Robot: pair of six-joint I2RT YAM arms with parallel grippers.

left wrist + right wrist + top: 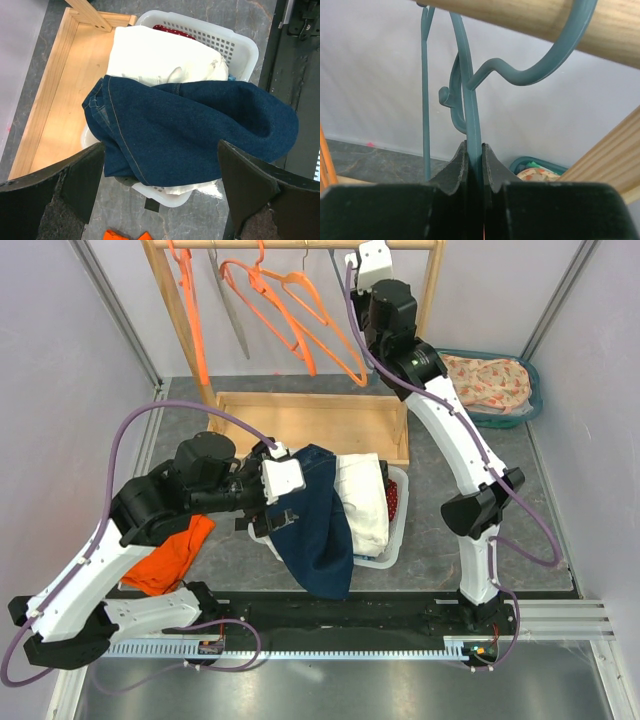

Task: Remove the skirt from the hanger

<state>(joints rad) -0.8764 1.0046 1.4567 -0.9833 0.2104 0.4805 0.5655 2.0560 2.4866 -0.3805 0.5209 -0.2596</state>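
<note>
Denim skirt (190, 130): draped over basket (235, 47), below left hand (160, 170), jaws apart. Teal hanger (470, 100): clamped in right hand (474, 165).

Top-down: your left gripper (272, 522) sits over the white basket (398, 525), and the denim skirt (320, 540) is flopped across it, spilling over the near rim next to a white cloth (362, 502). Your right gripper (371, 254) is way up at the wooden rail (310, 244), right of the orange hangers (300, 310).
</note>
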